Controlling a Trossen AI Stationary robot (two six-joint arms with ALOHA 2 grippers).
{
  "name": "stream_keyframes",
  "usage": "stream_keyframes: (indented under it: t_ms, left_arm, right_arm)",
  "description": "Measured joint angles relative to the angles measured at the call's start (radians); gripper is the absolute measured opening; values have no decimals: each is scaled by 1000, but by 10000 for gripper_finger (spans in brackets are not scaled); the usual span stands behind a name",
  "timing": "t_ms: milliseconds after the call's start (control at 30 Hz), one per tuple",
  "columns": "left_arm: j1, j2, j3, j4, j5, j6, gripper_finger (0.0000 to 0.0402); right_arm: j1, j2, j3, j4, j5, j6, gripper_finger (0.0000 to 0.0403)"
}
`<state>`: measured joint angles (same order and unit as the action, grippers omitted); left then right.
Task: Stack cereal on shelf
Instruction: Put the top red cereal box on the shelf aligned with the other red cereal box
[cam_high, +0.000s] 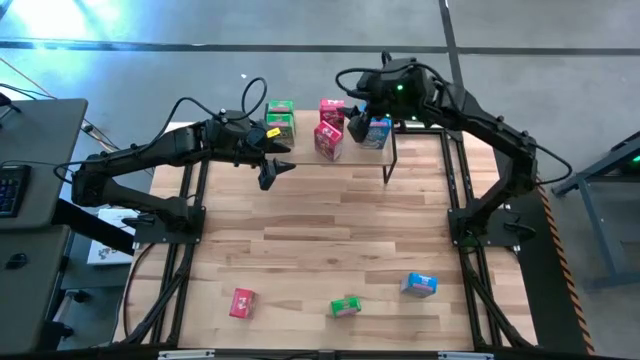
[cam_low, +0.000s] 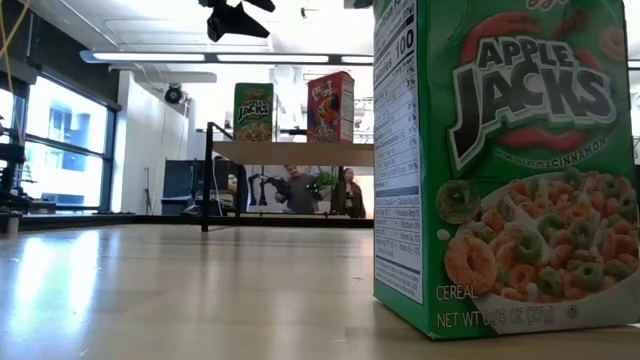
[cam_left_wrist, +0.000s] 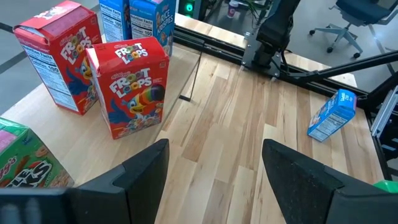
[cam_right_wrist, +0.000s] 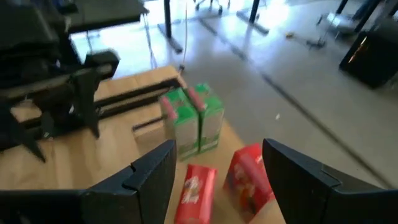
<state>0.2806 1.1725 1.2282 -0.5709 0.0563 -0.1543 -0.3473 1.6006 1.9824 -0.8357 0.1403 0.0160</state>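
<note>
Six cereal boxes were found grouped by colour on the shelf (cam_high: 395, 150): green pair (cam_high: 280, 118), red pair (cam_high: 329, 127), blue pair (cam_high: 377, 130) (apparently sorted for stacking). Three more boxes lay near the table's front edge: red (cam_high: 242, 303), green (cam_high: 346, 306), blue (cam_high: 419, 285). The left gripper (cam_high: 277, 168) was held wide and empty beside the shelf; the right gripper (cam_high: 357, 125), likewise spread and empty, was poised at the red pair.

The left arm reaches in from its side, its left gripper (cam_high: 275, 170) hanging with fingers spread wide (a clear gap shows between them). Opposite it, the right arm arches over, right gripper (cam_right_wrist: 214, 180) likewise parted and empty.
</note>
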Motion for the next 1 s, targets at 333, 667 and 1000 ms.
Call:
stream_keyframes:
  t_ms: [333, 667, 1000]
  left_arm:
    - [0, 0, 0, 0, 0, 0, 248]
    - [0, 0, 0, 0, 0, 0, 248]
    - [0, 0, 0, 0, 0, 0, 248]
  right_arm:
    - [0, 71, 4, -105, -39, 118, 232]
    - [0, 127, 4, -111, -48, 142, 232]
    - [1, 188, 4, -129, -52, 141, 232]
